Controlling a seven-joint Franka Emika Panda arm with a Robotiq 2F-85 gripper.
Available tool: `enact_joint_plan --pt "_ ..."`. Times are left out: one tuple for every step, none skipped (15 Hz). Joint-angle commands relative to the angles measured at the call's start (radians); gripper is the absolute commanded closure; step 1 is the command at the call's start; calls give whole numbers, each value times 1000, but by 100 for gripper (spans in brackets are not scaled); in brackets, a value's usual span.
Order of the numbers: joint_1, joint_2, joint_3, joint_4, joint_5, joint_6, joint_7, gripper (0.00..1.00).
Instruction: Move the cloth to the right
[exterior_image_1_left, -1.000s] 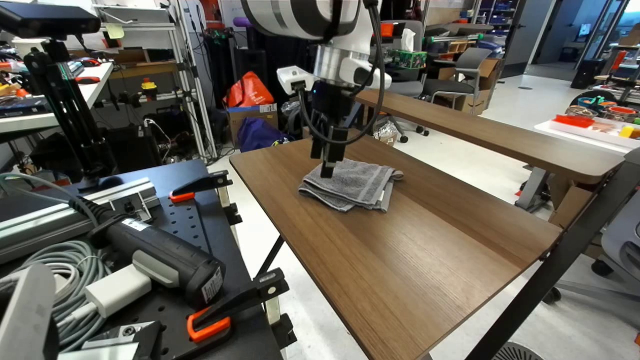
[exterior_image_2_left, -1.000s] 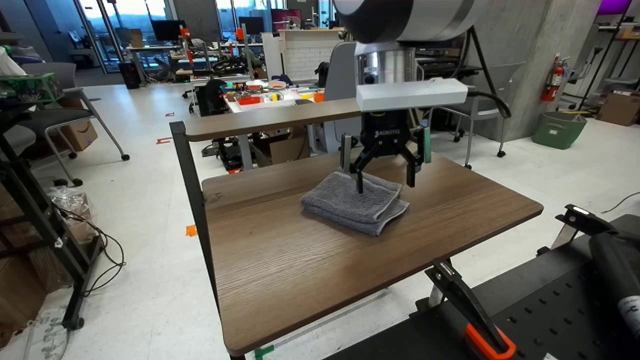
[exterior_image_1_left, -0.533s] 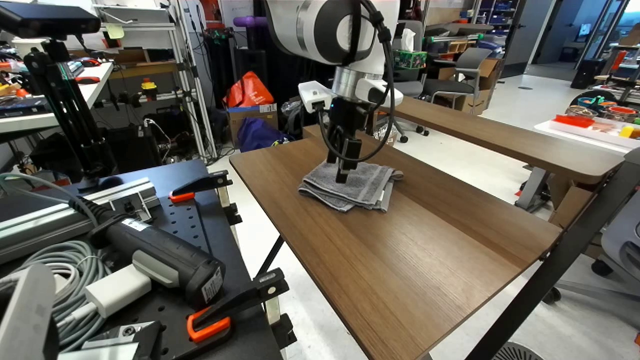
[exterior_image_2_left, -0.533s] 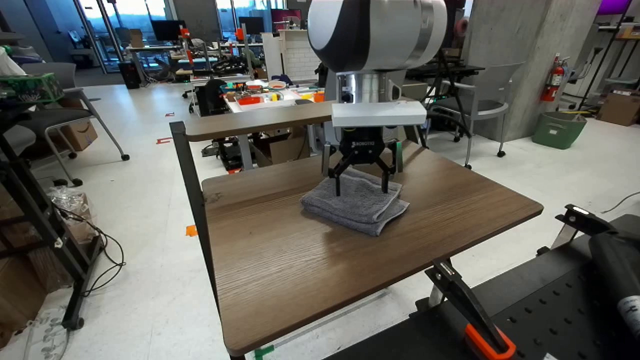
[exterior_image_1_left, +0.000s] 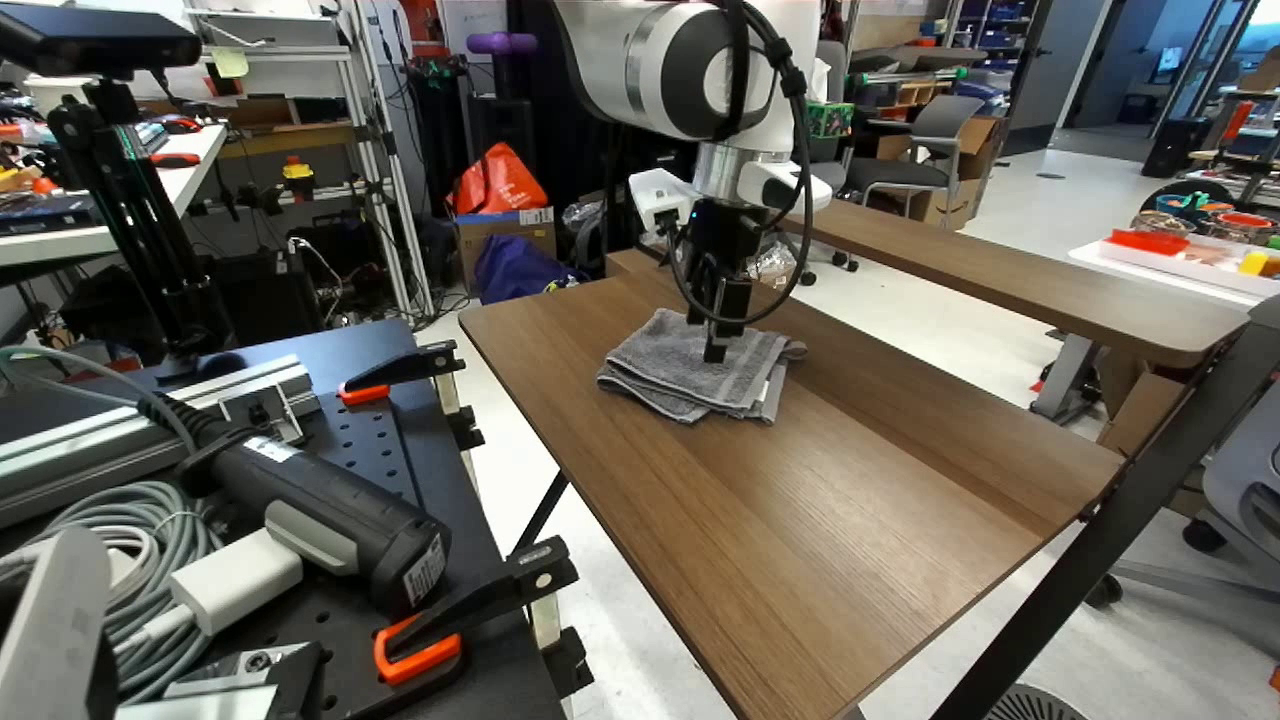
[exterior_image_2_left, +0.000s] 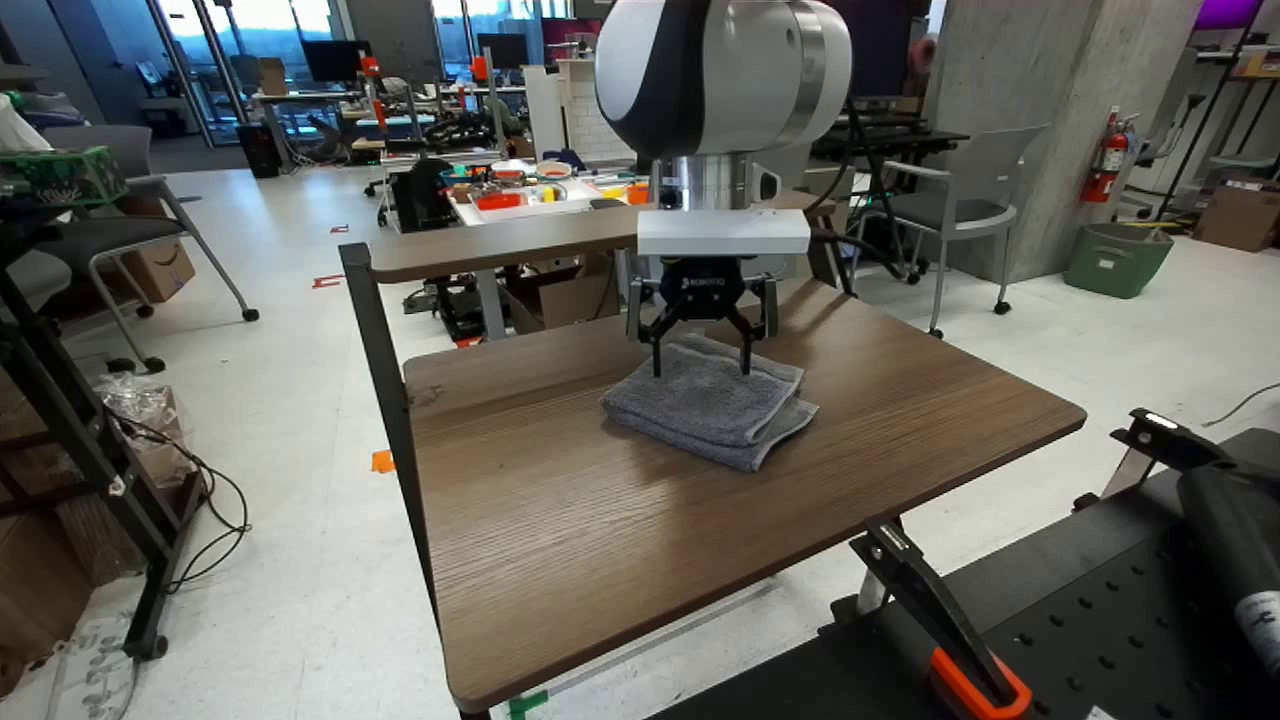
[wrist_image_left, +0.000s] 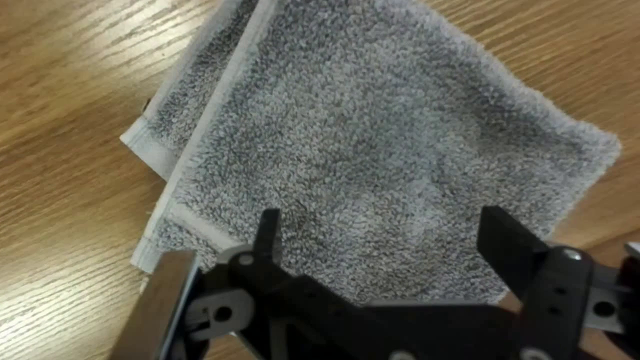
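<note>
The grey folded cloth lies flat on the brown wooden table, and it shows in both exterior views (exterior_image_1_left: 665, 368) (exterior_image_2_left: 705, 408). It also fills most of the wrist view (wrist_image_left: 370, 125). Its layered hemmed edges lie at the left in the wrist view. My black gripper (exterior_image_2_left: 701, 374) points straight down over the far part of the cloth. Its fingers are spread wide with nothing between them. In the wrist view the gripper (wrist_image_left: 381, 212) has both fingertips over the cloth's surface. The tips are close to the fabric, and I cannot tell whether they touch it.
The wooden table (exterior_image_1_left: 800, 520) has a raised wooden ledge (exterior_image_1_left: 1000, 265) along one side and a dark metal post (exterior_image_2_left: 385, 400) at its end. A black side table (exterior_image_1_left: 375, 450) with orange-handled clamps (exterior_image_1_left: 420, 655) stands beside it.
The gripper has moved over the cloth, rightward in one exterior view and leftward in the other, and has come lower and straighter. It stays open. The cloth has not moved.
</note>
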Motion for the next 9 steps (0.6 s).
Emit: enact_joint_plan --pt "32 70 -35 83 10 -28 29 0" --pt "35 81 -39 93 10 -32 35 0" --pt "38 93 -45 101 8 -34 39 0" --pt "42 100 -51 105 6 -32 45 0" --pt "41 100 -56 103 4 -32 47 0" --pt "40 97 -61 102 4 -38 49 0" --pt "33 88 -64 95 6 -41 46 0" --pt "27 82 -69 87 7 -42 45 0" --pt "22 76 -77 78 6 -41 44 0"
